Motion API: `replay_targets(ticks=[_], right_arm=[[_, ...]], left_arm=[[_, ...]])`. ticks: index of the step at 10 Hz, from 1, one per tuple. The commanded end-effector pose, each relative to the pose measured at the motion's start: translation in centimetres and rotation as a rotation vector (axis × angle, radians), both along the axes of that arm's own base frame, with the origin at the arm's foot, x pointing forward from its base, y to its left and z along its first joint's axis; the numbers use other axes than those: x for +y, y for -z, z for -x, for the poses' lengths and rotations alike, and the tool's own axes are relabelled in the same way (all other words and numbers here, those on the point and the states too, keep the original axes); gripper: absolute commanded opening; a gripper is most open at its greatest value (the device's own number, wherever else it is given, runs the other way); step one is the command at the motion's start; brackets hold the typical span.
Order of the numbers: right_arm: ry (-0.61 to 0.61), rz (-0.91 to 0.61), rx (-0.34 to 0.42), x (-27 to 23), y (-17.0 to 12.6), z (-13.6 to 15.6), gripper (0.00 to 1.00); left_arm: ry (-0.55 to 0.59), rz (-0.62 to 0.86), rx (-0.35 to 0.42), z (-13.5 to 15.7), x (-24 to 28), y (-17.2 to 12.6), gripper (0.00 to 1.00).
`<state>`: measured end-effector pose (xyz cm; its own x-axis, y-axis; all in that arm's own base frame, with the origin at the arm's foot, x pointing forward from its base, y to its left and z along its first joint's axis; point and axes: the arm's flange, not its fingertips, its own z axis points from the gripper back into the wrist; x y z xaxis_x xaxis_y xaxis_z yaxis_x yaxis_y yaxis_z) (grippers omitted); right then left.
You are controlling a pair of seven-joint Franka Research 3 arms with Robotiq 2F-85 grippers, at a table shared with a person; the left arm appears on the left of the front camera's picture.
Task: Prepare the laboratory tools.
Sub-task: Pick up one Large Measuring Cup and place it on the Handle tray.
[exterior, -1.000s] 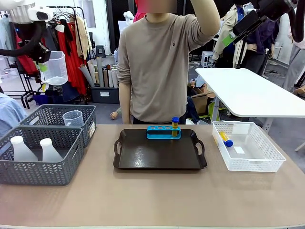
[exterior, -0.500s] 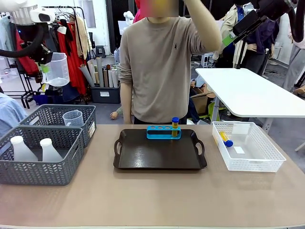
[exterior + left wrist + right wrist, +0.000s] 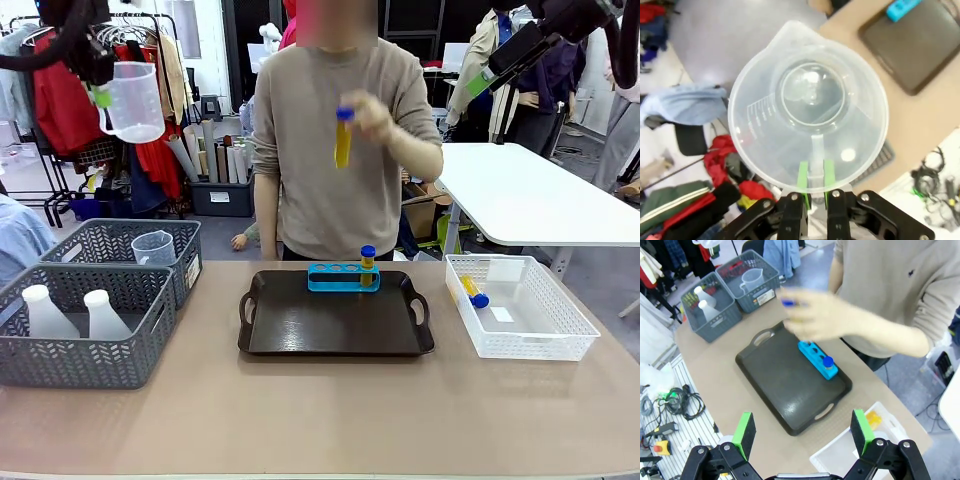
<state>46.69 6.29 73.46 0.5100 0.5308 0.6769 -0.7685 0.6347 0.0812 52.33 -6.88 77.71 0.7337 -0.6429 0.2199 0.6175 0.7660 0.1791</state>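
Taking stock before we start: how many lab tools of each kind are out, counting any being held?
Beakers: 2
Flasks: 2
Yellow tubes: 3
Tube rack: 1
Total: 8

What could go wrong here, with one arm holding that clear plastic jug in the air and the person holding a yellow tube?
The left gripper pinches the clear plastic measuring beaker by its thin handle alone, high up; a swing could twist it loose and drop it.
The person's hand holds a yellow tube with a blue cap above the black tray, where the beaker probably goes next; arm and hand might collide there.
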Motion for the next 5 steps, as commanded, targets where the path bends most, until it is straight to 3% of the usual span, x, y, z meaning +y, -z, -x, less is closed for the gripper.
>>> replay_targets(ticks=[1,3,5], right_arm=[[-0.001,0.000,-0.002,-0.1,-0.1,0.1,1.00],[-0.001,0.000,-0.002,-0.1,-0.1,0.1,1.00],[-0.001,0.000,-0.002,-0.1,-0.1,0.1,1.00]], left_arm=[[0.122,-0.015,0.009,-0.2,-1.3,-2.8,0.00],[0.250,-0.020,0.024,0.5,-3.7,-4.8,0.00],[0.350,-0.035,0.046,0.5,-6.4,-4.3,0.00]])
